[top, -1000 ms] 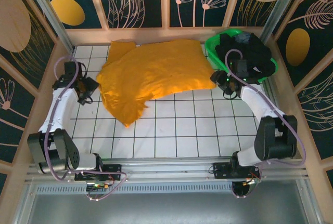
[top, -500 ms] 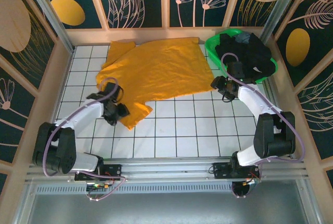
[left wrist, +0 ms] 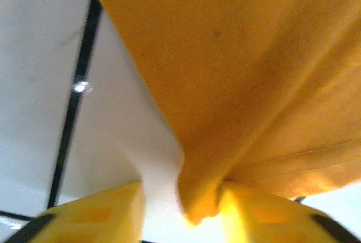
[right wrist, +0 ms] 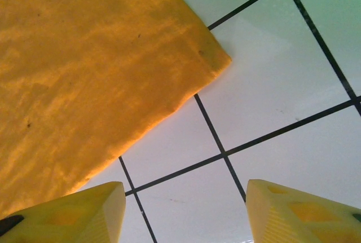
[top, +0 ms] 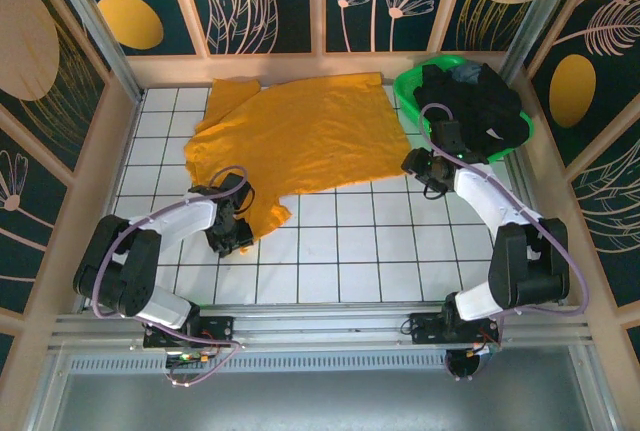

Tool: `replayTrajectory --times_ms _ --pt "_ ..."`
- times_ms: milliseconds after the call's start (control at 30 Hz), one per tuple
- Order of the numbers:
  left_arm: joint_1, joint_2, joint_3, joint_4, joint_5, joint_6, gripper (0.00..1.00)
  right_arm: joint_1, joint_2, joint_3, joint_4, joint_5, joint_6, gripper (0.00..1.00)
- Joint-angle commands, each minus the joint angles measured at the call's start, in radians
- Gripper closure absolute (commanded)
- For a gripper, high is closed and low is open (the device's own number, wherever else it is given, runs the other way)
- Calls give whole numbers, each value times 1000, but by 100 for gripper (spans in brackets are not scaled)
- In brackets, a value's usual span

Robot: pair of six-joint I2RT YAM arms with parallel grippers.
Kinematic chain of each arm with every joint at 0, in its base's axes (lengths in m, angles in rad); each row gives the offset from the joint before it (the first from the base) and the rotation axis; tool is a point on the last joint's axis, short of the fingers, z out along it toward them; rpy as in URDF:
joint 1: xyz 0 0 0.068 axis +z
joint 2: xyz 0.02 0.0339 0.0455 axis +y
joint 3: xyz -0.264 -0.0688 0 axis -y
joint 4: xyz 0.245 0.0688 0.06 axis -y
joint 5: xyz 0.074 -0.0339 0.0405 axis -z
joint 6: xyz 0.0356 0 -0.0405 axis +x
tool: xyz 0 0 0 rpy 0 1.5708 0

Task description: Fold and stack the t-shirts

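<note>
The mustard-orange t-shirt (top: 300,131) lies spread flat across the back of the tiled table. Its near-left corner hangs toward my left gripper (top: 238,235). In the left wrist view a bunched tip of that shirt (left wrist: 254,74) sits between the yellow fingers of my left gripper (left wrist: 183,215). It touches the right finger, and a gap remains at the left finger. My right gripper (top: 420,166) hovers open over bare tile just off the shirt's right corner (right wrist: 208,57), with nothing between its fingers. Dark t-shirts (top: 480,106) are heaped in the green basket (top: 405,86).
The green basket stands at the back right corner against the wooden frame. White tiles with black grid lines (top: 380,241) cover the near half of the table. Patterned walls enclose the table on three sides.
My left arm swung in from the table's left edge to the shirt's near-left corner, and its jaws narrowed around the cloth. The shirt now lies flatter. My right gripper barely moved.
</note>
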Motion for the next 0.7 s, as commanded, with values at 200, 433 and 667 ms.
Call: replayTrajectory --times_ms 200,433,667 --pt "-14 -143 -127 -33 -187 -69 100 4 -21 -56 -23 89 12 44" --pt "24 -320 -59 -162 -309 -221 100 5 59 -62 -22 98 40 45" --pt "59 -298 4 -175 -308 -223 100 42 195 -2 -31 77 -18 45"
